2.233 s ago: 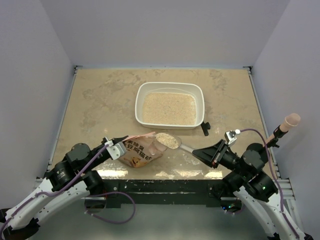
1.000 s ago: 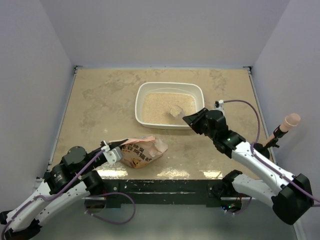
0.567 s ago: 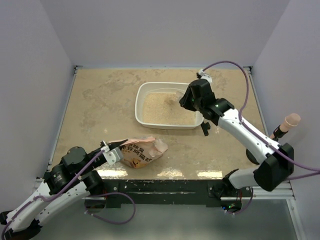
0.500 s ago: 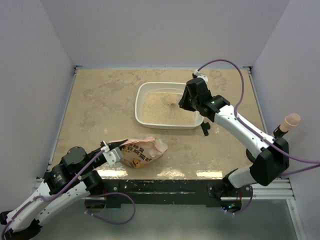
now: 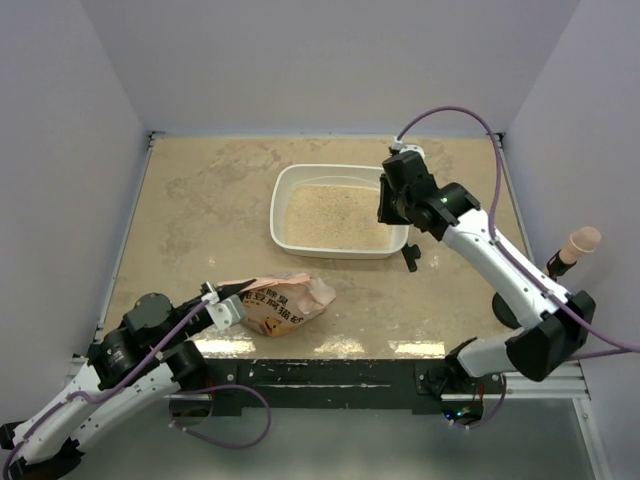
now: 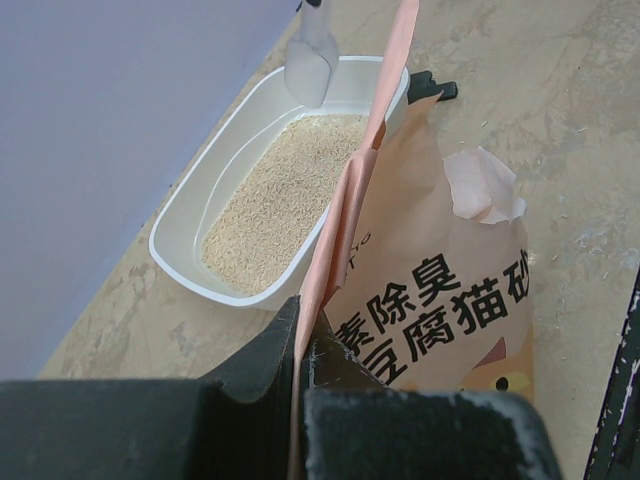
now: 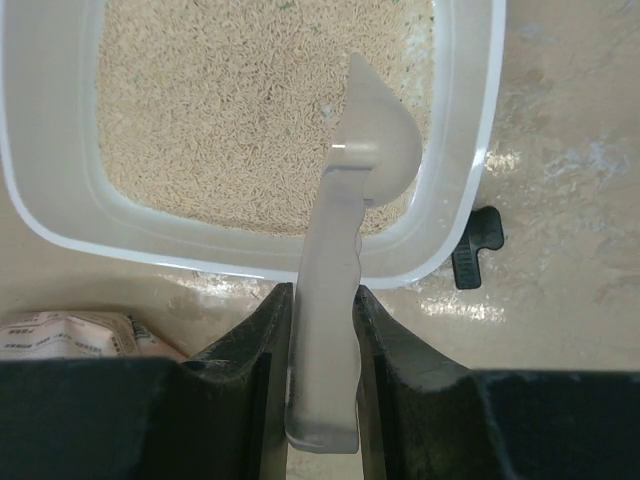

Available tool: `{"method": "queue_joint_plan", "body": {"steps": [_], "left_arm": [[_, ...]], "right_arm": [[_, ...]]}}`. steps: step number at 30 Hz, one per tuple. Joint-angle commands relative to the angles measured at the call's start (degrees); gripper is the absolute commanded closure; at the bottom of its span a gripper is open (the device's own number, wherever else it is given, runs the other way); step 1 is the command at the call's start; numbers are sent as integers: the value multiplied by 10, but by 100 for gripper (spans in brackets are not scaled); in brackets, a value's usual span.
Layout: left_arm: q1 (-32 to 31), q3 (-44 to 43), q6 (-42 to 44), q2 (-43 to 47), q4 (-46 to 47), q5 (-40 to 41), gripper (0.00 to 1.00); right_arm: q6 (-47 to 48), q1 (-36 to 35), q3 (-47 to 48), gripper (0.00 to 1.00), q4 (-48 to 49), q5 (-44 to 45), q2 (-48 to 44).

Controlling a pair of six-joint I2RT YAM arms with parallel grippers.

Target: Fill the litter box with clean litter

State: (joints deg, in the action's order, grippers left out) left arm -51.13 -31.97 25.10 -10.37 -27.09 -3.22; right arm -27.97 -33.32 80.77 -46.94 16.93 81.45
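Note:
The white litter box (image 5: 283, 187) sits mid-table and holds a layer of pale beige clean litter (image 5: 335, 216). It also shows in the right wrist view (image 7: 478, 150) and left wrist view (image 6: 205, 195). My right gripper (image 7: 322, 300) is shut on the handle of a grey scoop (image 7: 368, 150), turned on its side over the box's near right corner. My left gripper (image 6: 300, 325) is shut on the upper flap of the orange-pink printed bag (image 6: 440, 290), which lies open in front of the box (image 5: 285, 300).
A small black clip (image 5: 410, 256) lies on the table just right of the box's front corner, seen too in the right wrist view (image 7: 476, 243). A pink-tipped post (image 5: 575, 245) stands at the right edge. Grey walls enclose the table.
My right arm carried the loaded scoop from the bag over to the litter box, tipped it there, and the scoop now appears turned and emptied. The left arm held the bag still.

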Motion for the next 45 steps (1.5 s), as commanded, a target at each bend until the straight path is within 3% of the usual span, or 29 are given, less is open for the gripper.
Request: {"method": "queue_joint_plan", "body": {"steps": [1,7,15,26,36,45], "left_arm": [[-2,-7,-1,-4,58,-30,100],[-2,-7,-3,-8,59,-27,100],[-2,-9,-7,-18,61,-26,100],[-2,-6,-11,5,69,-9,100],[-3,-6,-9,9,67,-8,100],[-3,-6,-8,13,65,-13,100]], "right_arm": [[20,0,52,100,-25,32,-61],[20,0,78,100,-46,-61,-117],[13,0,26,100,-55,-317,-199],[-39,0,-21,100,-74,-474,-303],[-43,0,-89,100,-83,-515,-330],[-50,0,-162,100,-33,-518,-328]]}}
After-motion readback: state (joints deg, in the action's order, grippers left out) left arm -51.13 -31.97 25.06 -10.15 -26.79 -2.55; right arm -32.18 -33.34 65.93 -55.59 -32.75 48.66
